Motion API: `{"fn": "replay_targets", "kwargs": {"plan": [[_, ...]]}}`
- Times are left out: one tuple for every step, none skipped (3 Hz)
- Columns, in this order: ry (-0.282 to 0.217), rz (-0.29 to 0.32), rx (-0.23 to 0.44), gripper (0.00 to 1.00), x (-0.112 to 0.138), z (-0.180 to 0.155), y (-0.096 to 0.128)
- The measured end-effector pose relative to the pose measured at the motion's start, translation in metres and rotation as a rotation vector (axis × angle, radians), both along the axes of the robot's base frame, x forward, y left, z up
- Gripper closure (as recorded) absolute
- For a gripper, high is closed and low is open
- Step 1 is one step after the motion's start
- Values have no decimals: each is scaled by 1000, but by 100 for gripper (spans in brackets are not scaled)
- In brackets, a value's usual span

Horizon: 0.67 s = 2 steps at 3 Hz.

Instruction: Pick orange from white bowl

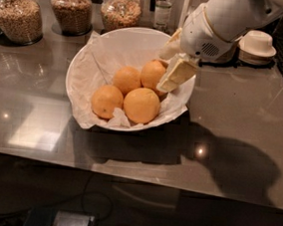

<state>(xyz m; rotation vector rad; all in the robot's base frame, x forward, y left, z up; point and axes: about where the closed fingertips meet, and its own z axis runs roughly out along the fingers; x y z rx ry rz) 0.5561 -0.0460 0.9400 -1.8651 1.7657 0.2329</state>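
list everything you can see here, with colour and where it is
white bowl: one, white, paper-lined, centre of counter
front orange: one, orange, front right in the bowl, looks largest
other oranges: three, orange, in the bowl beside and behind it
glass jars: three, clear with brown fillings, back left
bottle: one, clear, back centre
small stacked bowls: one stack, cream, back right
counter: one, glossy grey
arm: one, white, reaching in from upper right
gripper: one, cream fingers open, at the bowl's back-right orange
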Motion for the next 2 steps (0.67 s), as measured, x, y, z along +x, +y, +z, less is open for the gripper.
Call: {"fn": "replay_targets", "kwargs": {"plan": [[0,4,-4,19,8,-4,4],[5,9,-5,25,12,-8,6]]}}
